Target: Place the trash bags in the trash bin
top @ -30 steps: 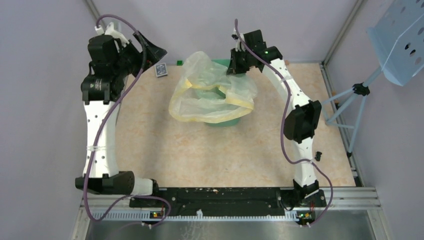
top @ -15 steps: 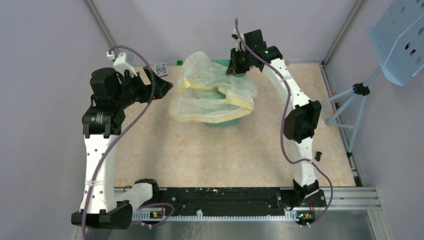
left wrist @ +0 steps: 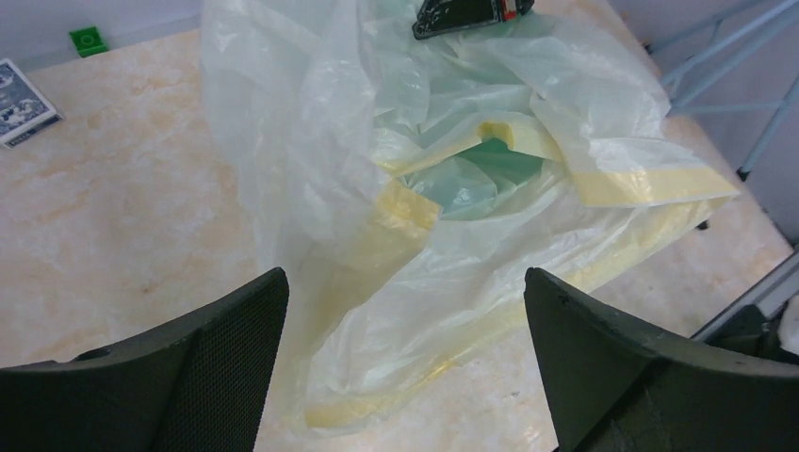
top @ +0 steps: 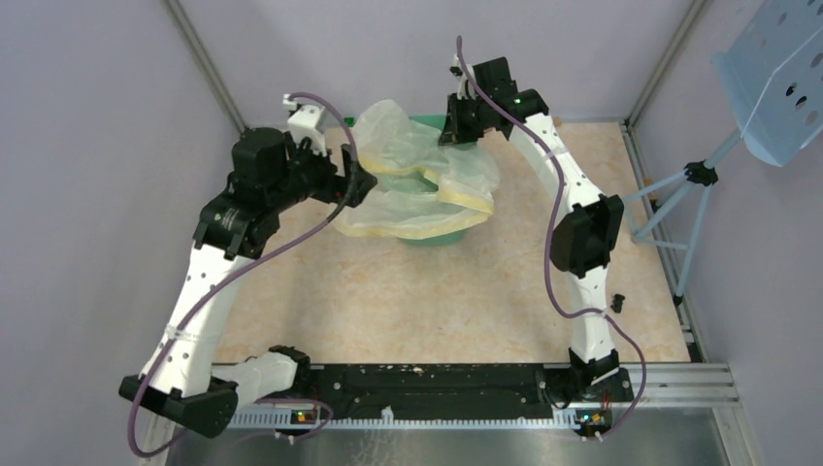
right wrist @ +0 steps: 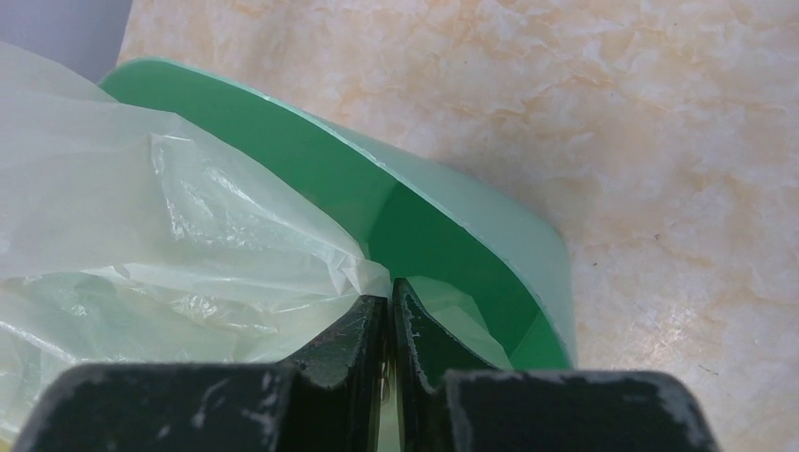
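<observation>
The trash bag (top: 412, 189) lies heaped over the green bin (top: 434, 237) at the middle of the counter's (top: 388, 301) far edge, and much of it spills outside the bin. The right end effector (right wrist: 388, 315) pinches a fold of film at the bin's far rim. The left end effector (left wrist: 405, 292) is spread wide, facing the bag's left side. A hard tug could tear the thin film or tip the bin. A card box (left wrist: 24, 102) and a small green block (left wrist: 87, 40) sit toward the far-left corner, likely clear of the work.
</observation>
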Controlling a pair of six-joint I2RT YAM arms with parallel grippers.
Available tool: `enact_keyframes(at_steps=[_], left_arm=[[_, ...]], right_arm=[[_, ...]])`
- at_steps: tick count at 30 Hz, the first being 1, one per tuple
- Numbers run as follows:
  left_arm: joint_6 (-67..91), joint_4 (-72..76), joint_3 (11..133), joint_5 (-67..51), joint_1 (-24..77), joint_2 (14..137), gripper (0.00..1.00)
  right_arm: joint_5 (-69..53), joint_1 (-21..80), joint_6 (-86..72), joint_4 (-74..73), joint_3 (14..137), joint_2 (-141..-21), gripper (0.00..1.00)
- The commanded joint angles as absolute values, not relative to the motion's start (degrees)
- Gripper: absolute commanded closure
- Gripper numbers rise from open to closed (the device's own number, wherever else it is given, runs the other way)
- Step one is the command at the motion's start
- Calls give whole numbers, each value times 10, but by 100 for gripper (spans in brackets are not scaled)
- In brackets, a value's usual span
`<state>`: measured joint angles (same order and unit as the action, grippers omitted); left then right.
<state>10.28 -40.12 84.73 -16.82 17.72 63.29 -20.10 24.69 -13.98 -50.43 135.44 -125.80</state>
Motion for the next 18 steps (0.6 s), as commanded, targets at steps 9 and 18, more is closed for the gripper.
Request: enact_keyframes(at_steps=[9, 18], left_arm=[[13, -419, 901, 65, 233, 721, 20], [66, -482, 1058, 77, 233, 788, 100]], right_arm=[[-218, 254, -150, -525, 1376, -1232, 90], [-205, 254, -124, -513, 1380, -1193, 66]])
